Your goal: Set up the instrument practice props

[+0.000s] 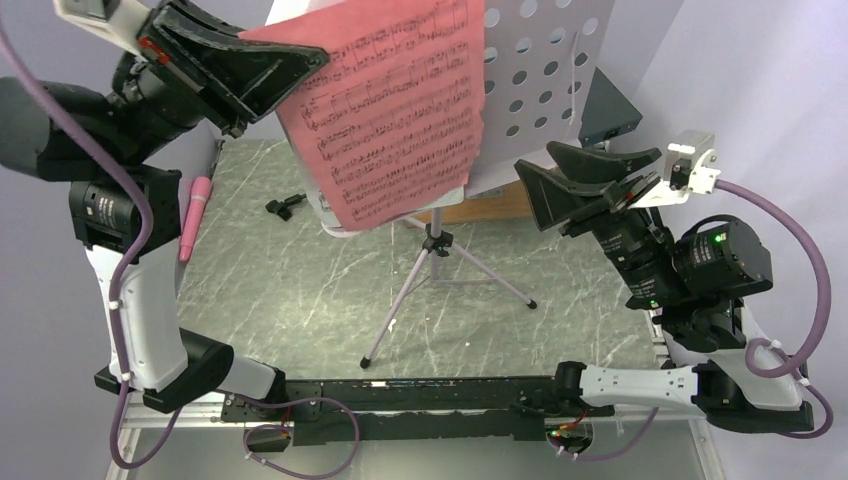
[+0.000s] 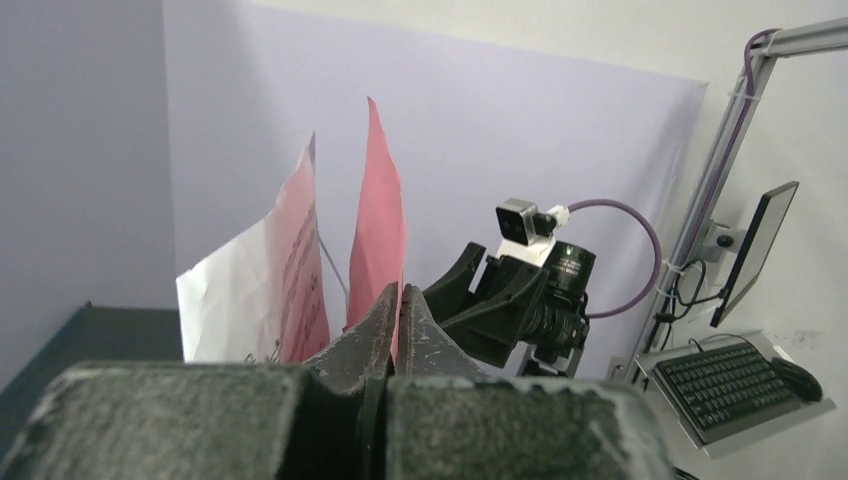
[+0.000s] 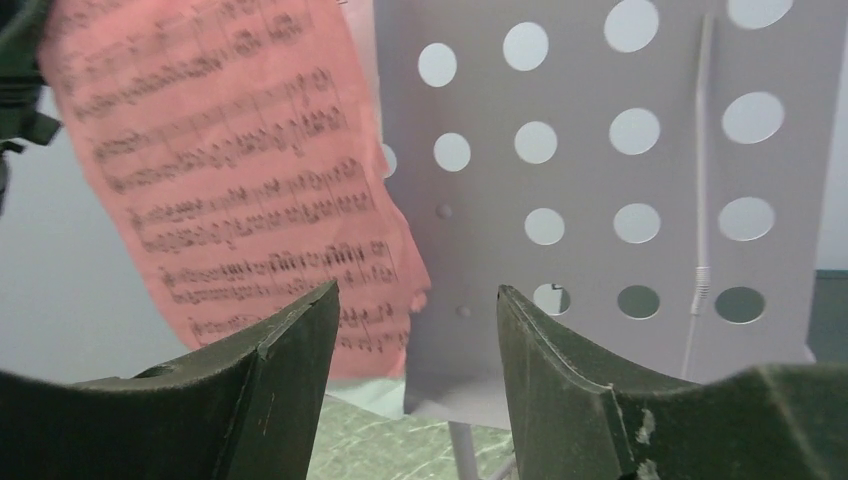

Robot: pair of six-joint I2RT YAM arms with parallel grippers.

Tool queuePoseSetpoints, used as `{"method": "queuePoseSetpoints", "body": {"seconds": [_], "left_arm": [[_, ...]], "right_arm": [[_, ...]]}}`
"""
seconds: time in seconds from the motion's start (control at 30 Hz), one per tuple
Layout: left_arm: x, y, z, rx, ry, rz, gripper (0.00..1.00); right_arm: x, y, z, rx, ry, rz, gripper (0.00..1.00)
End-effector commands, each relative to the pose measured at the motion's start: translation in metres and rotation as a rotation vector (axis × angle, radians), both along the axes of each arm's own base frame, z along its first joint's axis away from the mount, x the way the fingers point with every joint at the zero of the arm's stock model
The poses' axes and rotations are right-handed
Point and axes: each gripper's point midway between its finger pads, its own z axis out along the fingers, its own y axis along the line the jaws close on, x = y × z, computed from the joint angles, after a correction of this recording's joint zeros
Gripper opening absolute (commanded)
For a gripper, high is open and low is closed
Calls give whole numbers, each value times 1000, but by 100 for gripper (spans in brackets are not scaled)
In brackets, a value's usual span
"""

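Observation:
A pink music sheet (image 1: pixel 400 110) hangs in front of the pale lavender perforated desk (image 1: pixel 545 70), which stands on the silver tripod (image 1: pixel 440 270). My left gripper (image 1: pixel 318 58) is shut on the sheet's upper left edge; in the left wrist view the sheet (image 2: pixel 378 250) rises from between the closed jaws of this gripper (image 2: pixel 400 295). A white sheet (image 2: pixel 225 300) stands behind. My right gripper (image 1: pixel 532 156) is open and empty, just right of the desk's lower edge (image 3: pixel 600 180). The pink microphone (image 1: pixel 193 215) and black mic stand (image 1: pixel 285 207) lie at the left.
A dark box (image 1: pixel 607 110) sits behind the desk at the back right. A thin white cord (image 3: pixel 700 200) hangs down the desk's face. Tripod legs (image 1: pixel 395 315) spread across the middle of the green marbled tabletop (image 1: pixel 300 300).

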Motion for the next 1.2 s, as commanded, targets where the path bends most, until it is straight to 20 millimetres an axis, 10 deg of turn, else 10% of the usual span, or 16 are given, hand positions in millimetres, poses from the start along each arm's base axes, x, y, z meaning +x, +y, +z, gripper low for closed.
{"method": "queuePoseSetpoints", "body": {"seconds": [0.0,0.63,1.17], "left_arm": [[-2,9,28,-106,-65,38,0],[17,4,46,-184,-62,28,0],[-39,13,28,-141,31,-82,0]], "right_arm": [[12,-13,9,-28,-16,-112,62],[43,-55,8,-131,-10,-468,50],[-48,16,-8,-69,19,305,84]]}}
